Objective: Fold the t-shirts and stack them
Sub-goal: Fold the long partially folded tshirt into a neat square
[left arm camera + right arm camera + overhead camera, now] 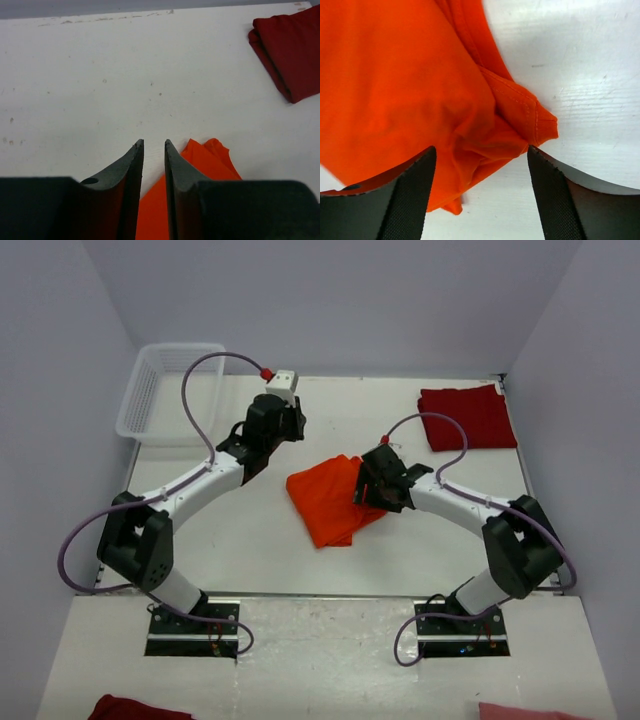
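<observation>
Right hand (480,150) straddles bunched edge of orange t-shirt (395,75), fingers apart.

Bright, even overhead light, soft shadows, mild blur on the jaws in both wrist views

Bright orange t-shirt (325,505), dark red t-shirt (468,418), white table (250,535), seemingly white basket (135,410).

A white desk (260,540), scuffed and speckled with small dark marks, is boxed in by plain pale lilac-grey walls (330,300) at the back and on both sides. The light is soft and even, casting only faint shadows. A seam (330,594) crosses the near part.
</observation>
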